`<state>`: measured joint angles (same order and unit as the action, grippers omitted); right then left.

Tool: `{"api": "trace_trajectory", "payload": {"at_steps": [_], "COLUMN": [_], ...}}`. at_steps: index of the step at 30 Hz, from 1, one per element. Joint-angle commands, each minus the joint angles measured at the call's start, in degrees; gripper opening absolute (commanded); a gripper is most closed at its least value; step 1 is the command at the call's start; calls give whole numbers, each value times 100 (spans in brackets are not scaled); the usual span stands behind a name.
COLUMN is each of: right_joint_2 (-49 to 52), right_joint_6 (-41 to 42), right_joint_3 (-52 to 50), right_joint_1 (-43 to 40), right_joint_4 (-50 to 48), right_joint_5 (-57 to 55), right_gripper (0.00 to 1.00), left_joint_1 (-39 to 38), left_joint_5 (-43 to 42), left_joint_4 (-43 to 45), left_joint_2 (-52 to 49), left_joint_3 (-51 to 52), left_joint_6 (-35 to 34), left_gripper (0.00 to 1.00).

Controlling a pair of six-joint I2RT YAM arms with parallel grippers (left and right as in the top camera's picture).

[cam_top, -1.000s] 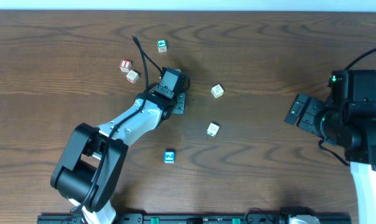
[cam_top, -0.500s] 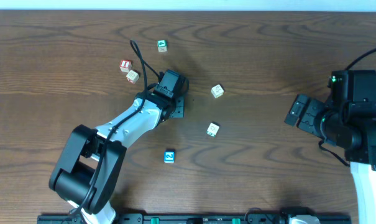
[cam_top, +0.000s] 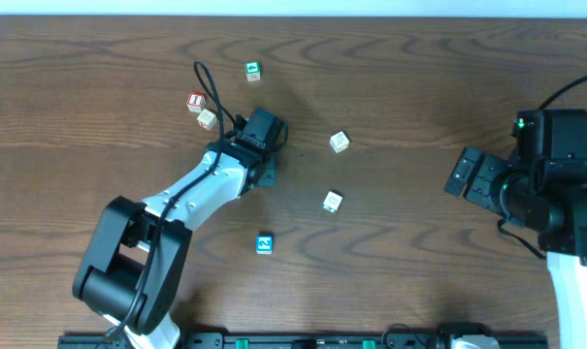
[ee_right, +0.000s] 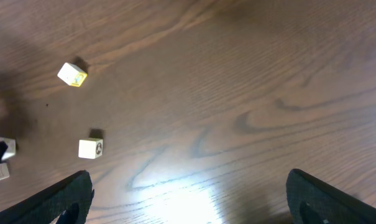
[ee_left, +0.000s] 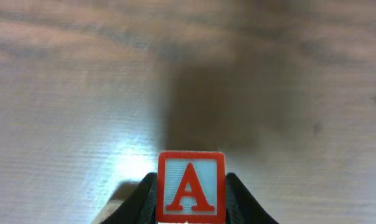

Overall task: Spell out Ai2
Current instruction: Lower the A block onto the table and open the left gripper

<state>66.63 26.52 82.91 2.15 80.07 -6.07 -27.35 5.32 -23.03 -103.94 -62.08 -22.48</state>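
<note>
Left gripper (ee_left: pixel 191 204): closed on the red A block (ee_left: pixel 191 185) (letter upright toward the wrist camera).
Right gripper (ee_right: pixel 189 200): fingers spread wide, holding nothing.

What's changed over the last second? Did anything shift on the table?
The left gripper, shut on the A block, drifted slightly left and back toward the robot's base. No grasp or release is visible. The right gripper stayed open and parked; the green block, blue block and the rest kept their places.
</note>
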Motion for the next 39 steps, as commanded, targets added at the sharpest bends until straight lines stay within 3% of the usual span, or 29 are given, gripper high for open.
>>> {"api": "trace_trajectory", "payload": {"at_steps": [1,12,18,31,37,39], "right_joint_2": [-39,-39,-39,-39,-39,-39], "right_joint_6": [-44,-44,-46,-42,-44,-44], "right_joint_3": [59,59,59,59,59,59], "right_joint_1": [-20,-20,-20,-20,-20,-20], "right_joint_4": [2,4,11,11,13,13], "right_joint_5": [-59,-59,-59,-57,-57,-57], "right_gripper": [99,99,99,99,99,99], "left_joint_1": [33,-61,-129,-201,-208,-208], "left_joint_5": [-160,-378,-238,-236,-234,-221], "left_joint_4": [271,1314,1801,1690,1823,1923], "left_joint_2": [-83,-133,-195,-374,-374,-374], "left_joint_3": [59,173,271,282,282,280], "left_joint_6": [133,890,916,699,680,682], "left_gripper": [10,11,12,11,19,28]}}
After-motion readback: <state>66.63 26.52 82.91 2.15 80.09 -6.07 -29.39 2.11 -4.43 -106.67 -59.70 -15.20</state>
